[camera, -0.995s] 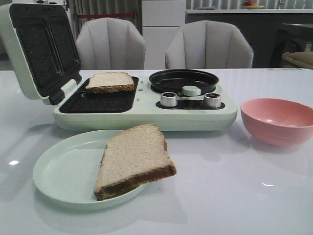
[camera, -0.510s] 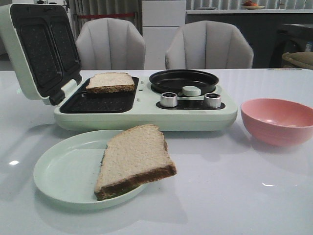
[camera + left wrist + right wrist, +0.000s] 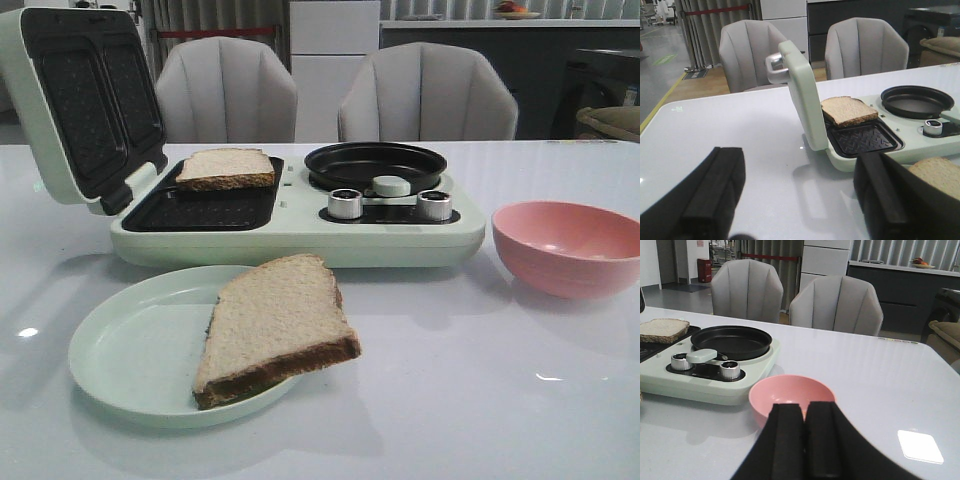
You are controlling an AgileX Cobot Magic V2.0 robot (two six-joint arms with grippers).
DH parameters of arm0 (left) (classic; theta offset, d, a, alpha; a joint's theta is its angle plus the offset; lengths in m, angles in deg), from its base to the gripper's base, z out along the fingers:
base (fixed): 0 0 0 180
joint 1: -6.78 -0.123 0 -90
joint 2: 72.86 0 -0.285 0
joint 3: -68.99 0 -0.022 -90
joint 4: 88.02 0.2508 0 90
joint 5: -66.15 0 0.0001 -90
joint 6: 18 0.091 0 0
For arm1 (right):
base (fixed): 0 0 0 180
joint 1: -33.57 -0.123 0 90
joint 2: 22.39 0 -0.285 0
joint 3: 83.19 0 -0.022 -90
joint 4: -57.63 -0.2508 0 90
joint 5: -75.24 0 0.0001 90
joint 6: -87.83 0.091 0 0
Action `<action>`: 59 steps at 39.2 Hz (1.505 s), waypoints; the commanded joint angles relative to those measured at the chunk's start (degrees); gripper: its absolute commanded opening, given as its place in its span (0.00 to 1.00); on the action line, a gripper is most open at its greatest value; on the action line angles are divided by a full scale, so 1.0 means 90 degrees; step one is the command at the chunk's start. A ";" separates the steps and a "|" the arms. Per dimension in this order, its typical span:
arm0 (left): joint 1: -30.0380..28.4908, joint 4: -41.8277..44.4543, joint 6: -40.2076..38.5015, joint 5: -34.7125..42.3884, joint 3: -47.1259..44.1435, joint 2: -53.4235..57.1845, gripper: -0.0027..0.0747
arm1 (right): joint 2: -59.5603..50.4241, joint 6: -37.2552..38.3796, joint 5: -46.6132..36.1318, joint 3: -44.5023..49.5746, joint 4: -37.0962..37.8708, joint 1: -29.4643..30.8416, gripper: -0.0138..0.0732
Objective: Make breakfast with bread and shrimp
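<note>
One slice of bread (image 3: 225,167) lies on the far grill plate of the open pale green sandwich maker (image 3: 300,235). A second slice (image 3: 275,325) rests on the pale green plate (image 3: 130,350) in front, overhanging its right rim. A bit of the shrimp shows in the right wrist view. Neither gripper appears in the front view. In the left wrist view my left gripper (image 3: 800,170) is open over bare table, left of the maker's raised lid (image 3: 802,95), with nothing between its fingers. My right gripper (image 3: 803,410) is closed on the shrimp, just in front of the pink bowl (image 3: 785,387).
A black round pan (image 3: 375,163) and two metal knobs (image 3: 345,203) sit on the maker's right half. The pink bowl (image 3: 565,250) stands on the table right of the maker. Two grey chairs (image 3: 427,92) stand behind the white table.
</note>
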 commanded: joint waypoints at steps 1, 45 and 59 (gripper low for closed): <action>0.0051 0.0056 -0.0003 0.0739 -0.0031 0.0002 0.64 | -0.0137 -0.0037 -0.0585 -0.0101 0.0025 0.0026 0.30; 0.0051 0.0056 -0.0003 0.0799 -0.0123 0.0011 0.56 | 0.1800 0.0083 0.1236 -0.2140 -0.1213 -0.0062 0.38; 0.0051 0.0056 -0.0003 0.0799 -0.0123 0.0011 0.56 | 0.4032 0.0083 0.1806 -0.3332 -0.1898 -0.0695 0.67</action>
